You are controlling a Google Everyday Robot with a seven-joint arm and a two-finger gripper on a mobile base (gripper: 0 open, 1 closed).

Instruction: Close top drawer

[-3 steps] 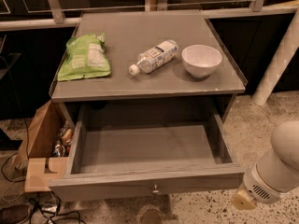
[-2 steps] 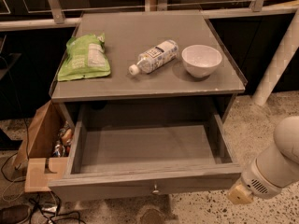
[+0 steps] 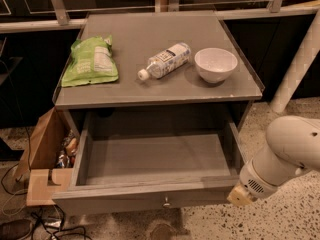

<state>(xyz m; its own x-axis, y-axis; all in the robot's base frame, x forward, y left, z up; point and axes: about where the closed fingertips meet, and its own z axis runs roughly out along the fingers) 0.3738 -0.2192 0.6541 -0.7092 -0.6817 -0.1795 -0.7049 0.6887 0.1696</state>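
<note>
Nearer now: gripper (image 3: 239,196) beside top drawer (image 3: 115,200).

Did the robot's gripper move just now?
Yes. The gripper moved left and a little up, closer to the open drawer's front right corner.

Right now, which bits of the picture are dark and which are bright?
In the camera view, the white bowl and the robot's arm look brightest. The back of the open top drawer lies in shadow under the cabinet top. The space behind the cabinet is nearly black. The gripper, low by the drawer's front right corner, is brightly lit.
</note>
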